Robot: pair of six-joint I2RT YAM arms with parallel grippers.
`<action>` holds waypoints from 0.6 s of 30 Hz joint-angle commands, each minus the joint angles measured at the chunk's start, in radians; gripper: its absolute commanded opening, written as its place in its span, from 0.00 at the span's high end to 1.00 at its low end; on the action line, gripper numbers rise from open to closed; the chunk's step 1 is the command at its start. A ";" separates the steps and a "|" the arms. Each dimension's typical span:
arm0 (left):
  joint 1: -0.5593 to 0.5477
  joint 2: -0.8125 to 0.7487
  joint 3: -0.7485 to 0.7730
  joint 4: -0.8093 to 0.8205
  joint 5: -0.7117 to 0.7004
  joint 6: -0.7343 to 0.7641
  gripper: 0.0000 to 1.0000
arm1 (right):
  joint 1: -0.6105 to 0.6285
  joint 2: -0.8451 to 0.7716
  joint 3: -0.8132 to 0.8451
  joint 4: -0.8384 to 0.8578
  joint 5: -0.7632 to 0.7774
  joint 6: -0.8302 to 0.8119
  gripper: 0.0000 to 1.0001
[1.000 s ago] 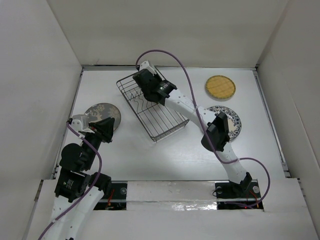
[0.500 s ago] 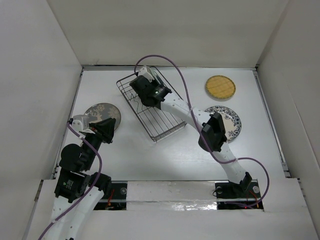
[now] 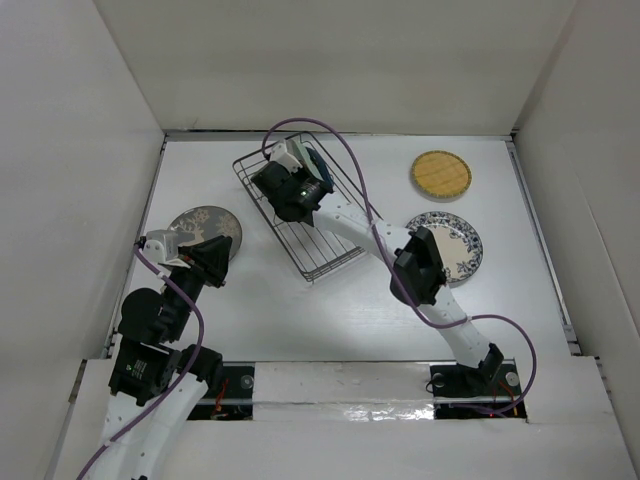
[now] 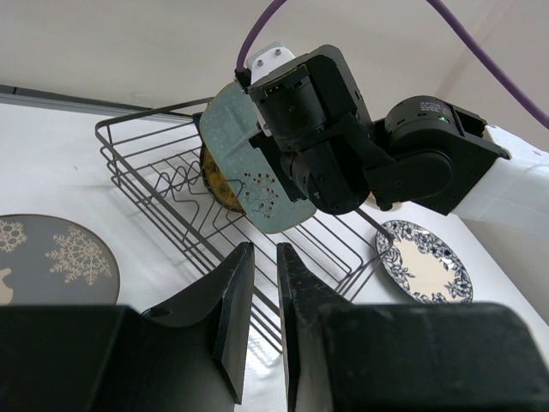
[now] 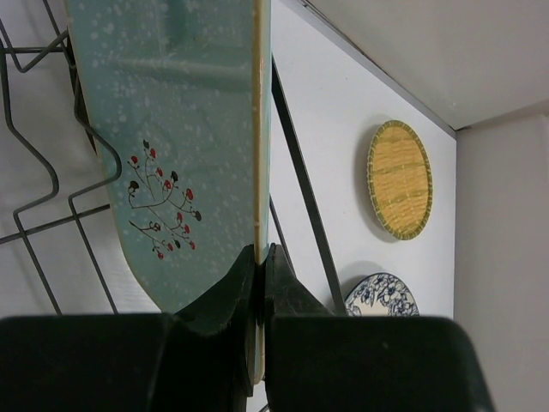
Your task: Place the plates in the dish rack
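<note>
From above: right gripper [image 3: 303, 170] pinched shut on the pale green plate [image 3: 316, 163], held on edge over the far end of the dish rack [image 3: 335, 262]. Right arm stretched long and diagonal across the white counter [image 3: 250, 310], elbow beside the black-and-white patterned plate [image 3: 462, 250]. Left gripper [image 3: 212, 262] low by the near-right edge of the grey plate [image 3: 195, 222], arm folded close to its base. Ribbed yellow plate [image 3: 440, 175] flat at the far right.

Through the left wrist: black fingers [image 4: 232, 318] parted by a narrow slit, nothing between. Beyond, thin dark wire basket with wavy tines, a second yellow plate [image 4: 214, 184] standing inside, the speckled green one in front of it.

Through the right wrist: fingers [image 5: 225, 292] closed tight on the green plate's cream rim. Rectangular, glassy, a sprig of red and black berries painted on.
</note>
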 commanded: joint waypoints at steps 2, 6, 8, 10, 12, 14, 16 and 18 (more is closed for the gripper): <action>0.003 -0.005 0.005 0.050 0.009 0.009 0.85 | 0.009 0.001 0.039 0.048 0.010 0.034 1.00; 0.003 0.002 0.003 0.054 0.013 0.008 0.85 | 0.009 -0.030 0.010 -0.028 -0.030 0.250 1.00; 0.003 0.013 0.005 0.054 0.016 0.008 0.85 | 0.009 -0.060 -0.052 0.005 -0.070 0.330 1.00; 0.003 0.021 0.005 0.054 0.024 0.008 0.85 | 0.009 -0.063 -0.056 -0.008 -0.061 0.407 1.00; 0.003 0.022 0.003 0.056 0.029 0.006 0.85 | 0.009 -0.060 -0.060 -0.022 -0.050 0.458 1.00; 0.003 0.025 0.003 0.056 0.029 0.006 0.85 | 0.009 -0.080 -0.083 0.028 -0.056 0.456 1.00; 0.003 0.024 0.003 0.053 0.029 0.008 0.85 | 0.009 -0.082 -0.067 0.037 -0.049 0.427 1.00; 0.003 0.019 0.003 0.053 0.023 0.008 0.85 | 0.009 -0.080 -0.047 0.050 -0.043 0.385 1.00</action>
